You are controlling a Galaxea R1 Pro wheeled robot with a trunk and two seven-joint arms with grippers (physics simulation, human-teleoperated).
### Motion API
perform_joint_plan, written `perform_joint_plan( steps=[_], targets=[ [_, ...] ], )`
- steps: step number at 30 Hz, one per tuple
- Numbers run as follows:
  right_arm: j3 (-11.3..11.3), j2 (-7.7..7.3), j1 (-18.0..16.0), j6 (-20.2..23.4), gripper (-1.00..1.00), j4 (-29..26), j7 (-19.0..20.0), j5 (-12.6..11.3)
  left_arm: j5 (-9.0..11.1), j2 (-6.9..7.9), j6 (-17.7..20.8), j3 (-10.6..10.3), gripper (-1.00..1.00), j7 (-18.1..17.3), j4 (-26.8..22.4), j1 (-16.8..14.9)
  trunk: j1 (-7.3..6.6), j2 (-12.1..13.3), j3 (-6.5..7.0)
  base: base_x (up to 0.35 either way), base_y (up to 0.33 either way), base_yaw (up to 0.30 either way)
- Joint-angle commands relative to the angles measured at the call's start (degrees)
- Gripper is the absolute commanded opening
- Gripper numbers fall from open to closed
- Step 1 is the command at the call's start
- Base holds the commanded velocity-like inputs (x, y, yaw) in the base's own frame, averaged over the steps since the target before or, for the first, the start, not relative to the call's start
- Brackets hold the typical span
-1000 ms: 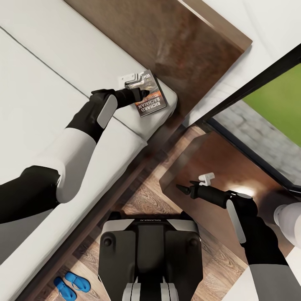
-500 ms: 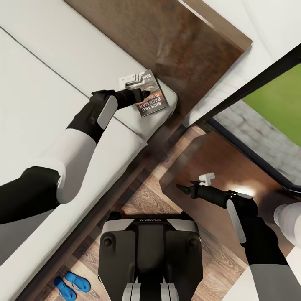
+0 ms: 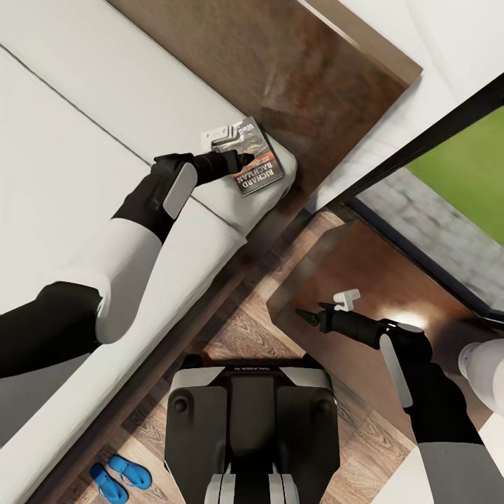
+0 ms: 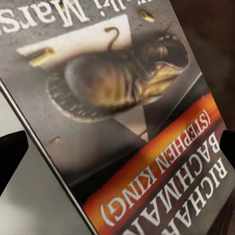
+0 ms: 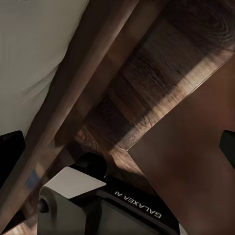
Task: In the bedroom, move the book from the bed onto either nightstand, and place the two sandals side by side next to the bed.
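The book point(image 3: 255, 157), lettered "RICHARD BACHMAN (STEPHEN KING)", lies at the bed's point(image 3: 84, 161) corner by the headboard, under the left gripper's point(image 3: 229, 148) open fingers. The right gripper point(image 3: 329, 303) hangs open over the nightstand point(image 3: 364, 269). 2 blue sandals point(image 3: 120, 477) sit at 7 o'clock, beside the base marked "GALAXEA".

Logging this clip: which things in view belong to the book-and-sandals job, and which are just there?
Job:
book, on the bed corner, left gripper at it
nightstand under the right gripper
sandals, side by side on the floor by the bed

Just there:
headboard
window with lawn outside
robot base
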Motion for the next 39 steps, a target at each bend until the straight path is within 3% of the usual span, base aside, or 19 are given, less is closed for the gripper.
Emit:
perform_joint_plan(
  steps=[1, 28, 39],
  targets=[
    [-0.05, 0.00, -0.02, 0.45, 1.00, -0.02, -0.02, -0.44, 0.21, 0.01, 0.48, -0.08, 1.00, 0.15, 1.44, 0.05, 0.02, -0.03, -0.03, 0.000, 0.000, 0.000],
    [-0.13, -0.24, -0.02, 0.42, 1.00, -0.02, 0.07, -0.44, 0.14, -0.16, 0.49, -0.28, 1.00, -3.91, 1.40, 2.65, 0.02, -0.03, -0.03, 0.000, 0.000, 0.000],
    [-0.13, -0.26, -0.01, 0.44, 1.00, -0.02, 0.07, -0.44, -0.08, 0.18, 0.68, -0.32, 1.00, -3.78, 0.77, 3.18, 0.02, -0.03, -0.03, 0.000, 0.000, 0.000]
  ],
)
